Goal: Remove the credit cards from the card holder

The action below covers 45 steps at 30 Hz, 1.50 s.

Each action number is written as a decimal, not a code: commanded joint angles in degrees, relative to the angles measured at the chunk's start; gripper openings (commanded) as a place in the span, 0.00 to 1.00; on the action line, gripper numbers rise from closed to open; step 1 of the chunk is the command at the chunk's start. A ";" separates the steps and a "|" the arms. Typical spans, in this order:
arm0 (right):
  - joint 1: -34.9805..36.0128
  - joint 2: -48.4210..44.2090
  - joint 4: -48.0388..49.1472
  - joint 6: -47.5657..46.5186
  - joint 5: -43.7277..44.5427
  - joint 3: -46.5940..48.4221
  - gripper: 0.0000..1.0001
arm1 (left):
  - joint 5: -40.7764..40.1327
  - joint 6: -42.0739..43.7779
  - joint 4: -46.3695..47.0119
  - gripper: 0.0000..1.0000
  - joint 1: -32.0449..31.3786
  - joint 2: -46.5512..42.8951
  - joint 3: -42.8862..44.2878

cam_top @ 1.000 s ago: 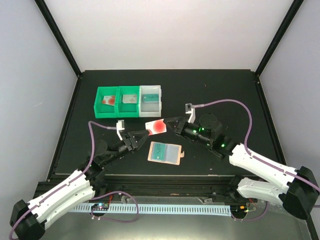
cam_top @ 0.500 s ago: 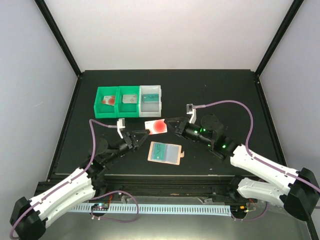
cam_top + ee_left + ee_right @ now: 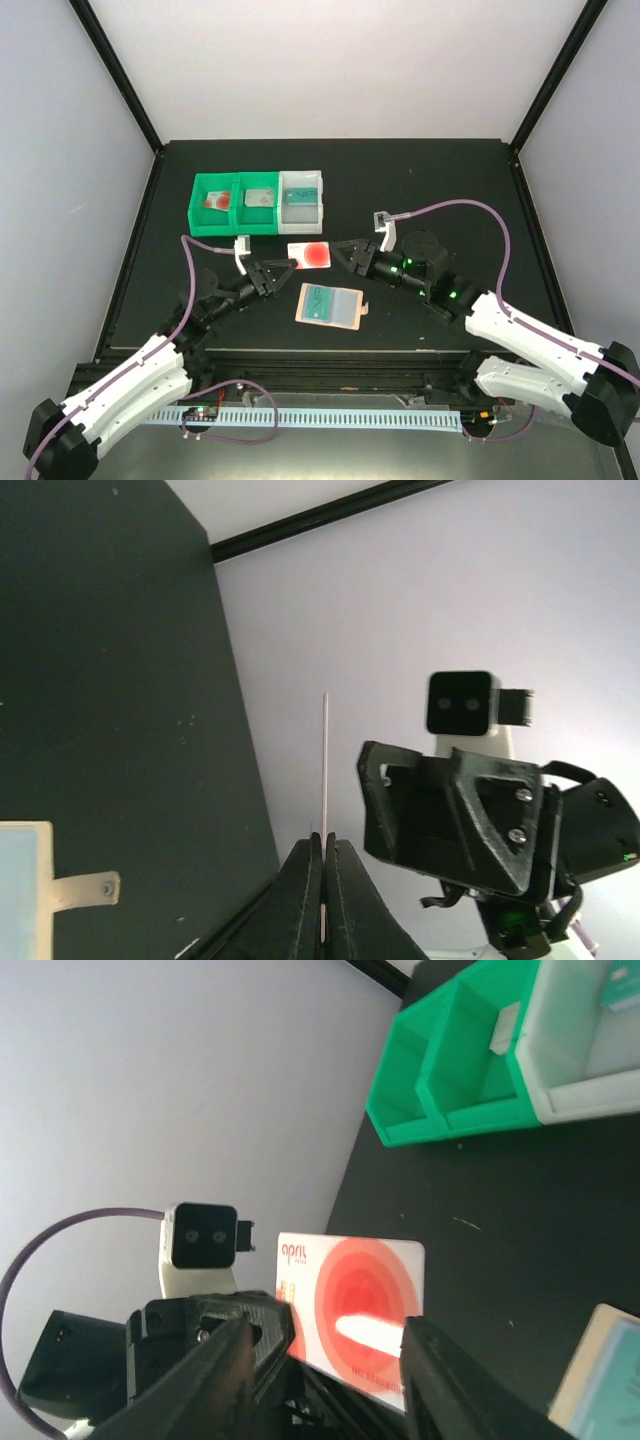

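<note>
A red-pink credit card (image 3: 308, 254) hangs above the table, just beyond the card holder. My left gripper (image 3: 289, 265) is shut on the card's left end; in the left wrist view the card (image 3: 326, 760) shows edge-on as a thin white line rising from the closed fingertips (image 3: 312, 855). My right gripper (image 3: 343, 256) stands open just right of the card, not touching it; its wrist view shows the card's face (image 3: 360, 1300) between spread fingers (image 3: 215, 1375). The tan card holder (image 3: 342, 309) lies open on the table with a teal card (image 3: 317, 303) in its left pocket.
A green two-compartment bin (image 3: 235, 205) and a white bin (image 3: 302, 197) stand side by side at the back left, each compartment holding a card. The black table's far edge (image 3: 330, 142) meets white walls and black frame posts.
The left gripper closed on the red-pink card's left end. The right gripper then let go of the card, opened and drew back slightly to the right.
</note>
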 commanded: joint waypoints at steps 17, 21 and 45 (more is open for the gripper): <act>-0.18 -13.87 -17.59 -16.22 4.73 -1.08 1.00 | 21.07 29.89 -34.89 0.02 27.73 8.85 17.89; -0.22 -13.96 -17.30 -16.68 4.13 -1.76 1.00 | 26.12 36.23 -39.72 0.02 34.34 15.68 23.02; -0.22 -14.40 -15.94 -18.48 3.85 -4.18 1.00 | 16.55 56.61 -55.77 0.02 53.56 47.74 48.57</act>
